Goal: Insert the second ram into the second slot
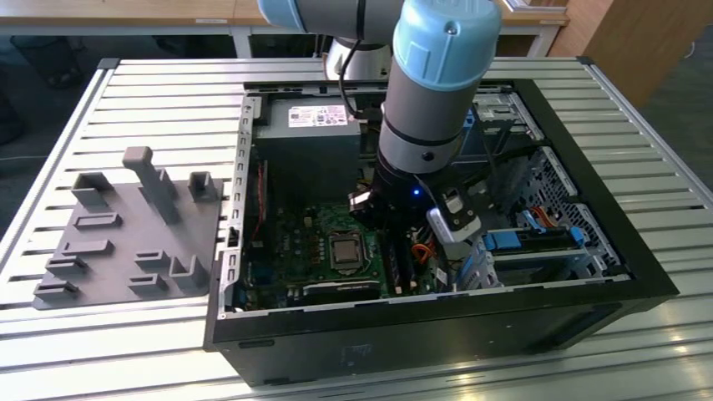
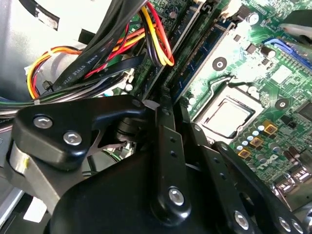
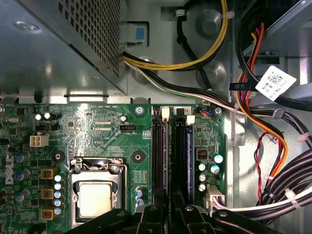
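Slatted metal desk (image 1: 167, 92) carries two things. One open computer case (image 1: 446, 322) lies on its side and takes up the half toward the exterior view's right edge. One grey holder tray (image 1: 123, 225) sits near the edge on the exterior view's left, and I see no stick in its stands.

The case lies flat, I'd judge, so the board faces up and the single arm (image 1: 429, 109) can come straight down into it. The arm reaches in beside the power supply (image 1: 306, 142), clear of the cable bundle (image 3: 273, 146) along the case wall.

On the board I count one processor socket (image 3: 95, 195) and four long memory slots running side by side next to it. The second ram (image 2: 207, 61) stands on edge along those slots, its blue face and dark chips plain in the second wrist view. In the first wrist view it shows as a thin blue line (image 3: 191, 156). I can't make out whether it is pressed fully home.

The pincer (image 2: 170, 105) hangs right over the slots, lined up with their length, which suits pushing a stick down evenly. It sits in the same place in the first wrist view (image 3: 173, 214). It is partly open, and I cannot tell whether it is clamped on the stick.
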`<state>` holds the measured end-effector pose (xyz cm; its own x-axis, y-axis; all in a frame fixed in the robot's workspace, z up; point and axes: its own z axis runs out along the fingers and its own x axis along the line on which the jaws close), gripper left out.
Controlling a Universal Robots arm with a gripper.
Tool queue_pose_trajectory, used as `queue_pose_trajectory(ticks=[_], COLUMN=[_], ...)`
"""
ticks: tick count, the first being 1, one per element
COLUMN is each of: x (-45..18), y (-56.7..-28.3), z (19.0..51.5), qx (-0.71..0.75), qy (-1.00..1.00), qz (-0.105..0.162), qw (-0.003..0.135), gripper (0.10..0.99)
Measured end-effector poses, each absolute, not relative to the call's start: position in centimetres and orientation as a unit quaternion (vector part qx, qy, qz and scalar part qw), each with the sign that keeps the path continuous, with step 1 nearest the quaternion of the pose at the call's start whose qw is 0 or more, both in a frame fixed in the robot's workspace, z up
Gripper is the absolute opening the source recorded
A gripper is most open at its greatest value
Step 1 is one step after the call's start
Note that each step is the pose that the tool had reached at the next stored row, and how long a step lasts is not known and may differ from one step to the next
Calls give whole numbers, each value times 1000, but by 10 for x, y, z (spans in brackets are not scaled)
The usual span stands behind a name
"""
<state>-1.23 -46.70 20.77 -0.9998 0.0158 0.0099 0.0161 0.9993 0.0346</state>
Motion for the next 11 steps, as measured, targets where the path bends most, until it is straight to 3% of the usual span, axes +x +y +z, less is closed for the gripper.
queue_pose_trajectory(ticks=[11], x=[-12], y=[-467], z=[226], qx=[-8], qy=[-1000], qz=[-17], qw=[5], gripper=[212])
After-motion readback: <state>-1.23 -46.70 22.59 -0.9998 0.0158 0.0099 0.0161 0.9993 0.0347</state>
